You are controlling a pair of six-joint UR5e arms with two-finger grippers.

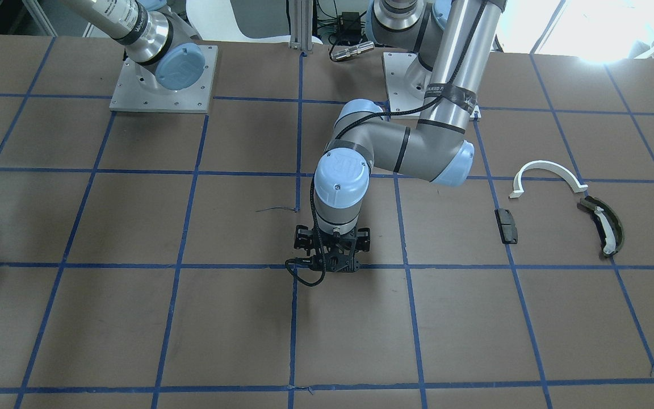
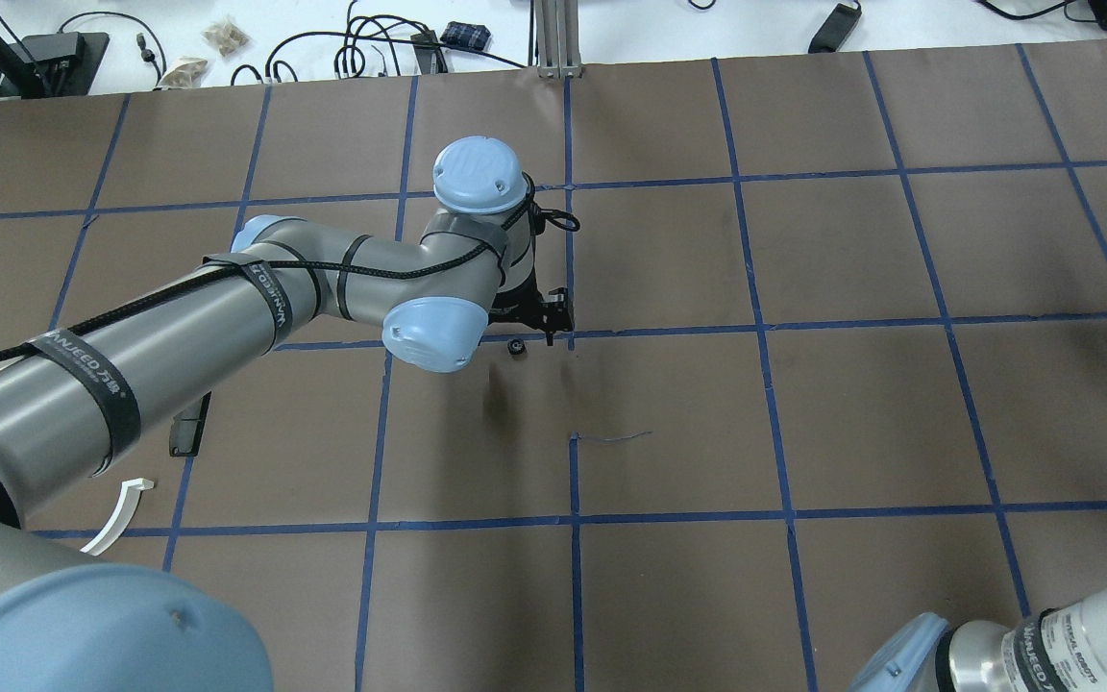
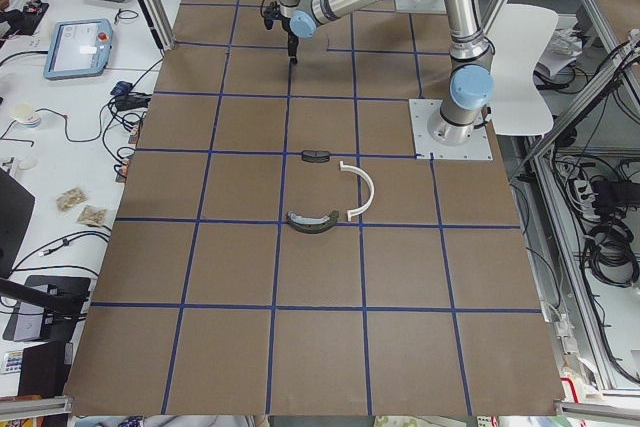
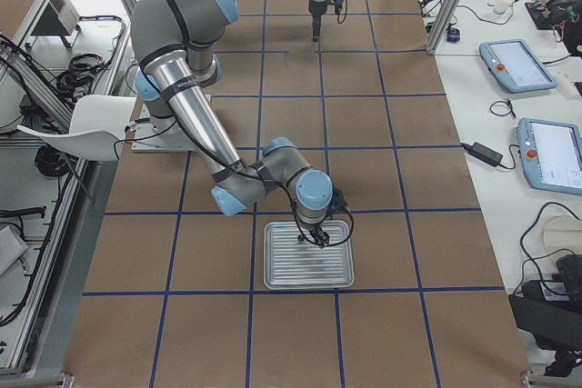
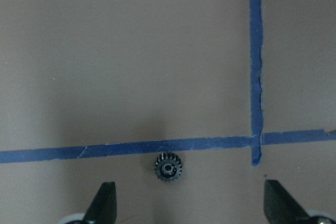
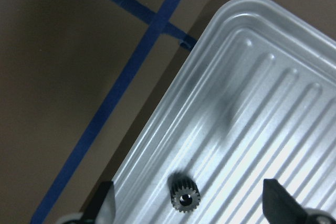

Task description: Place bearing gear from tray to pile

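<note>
A small black gear (image 5: 168, 167) lies flat on the brown table just by a blue tape line, also in the overhead view (image 2: 516, 347). My left gripper (image 5: 189, 203) is open and empty just above it, at the table's middle (image 2: 546, 322). My right gripper (image 6: 189, 203) is open over the ribbed metal tray (image 6: 273, 103), where a second black gear (image 6: 184, 198) lies near the tray's edge. The pile lies apart from both: a white half-ring arc (image 1: 548, 169), a black pad (image 1: 506, 225) and an olive curved shoe (image 1: 604, 226).
The tray (image 4: 291, 270) sits at the table's right end, under the right gripper (image 4: 320, 238). A thin dark wire scrap (image 2: 611, 437) lies near the centre. Arm base plates (image 1: 162, 79) stand at the robot's edge. Blue tape lines grid the table.
</note>
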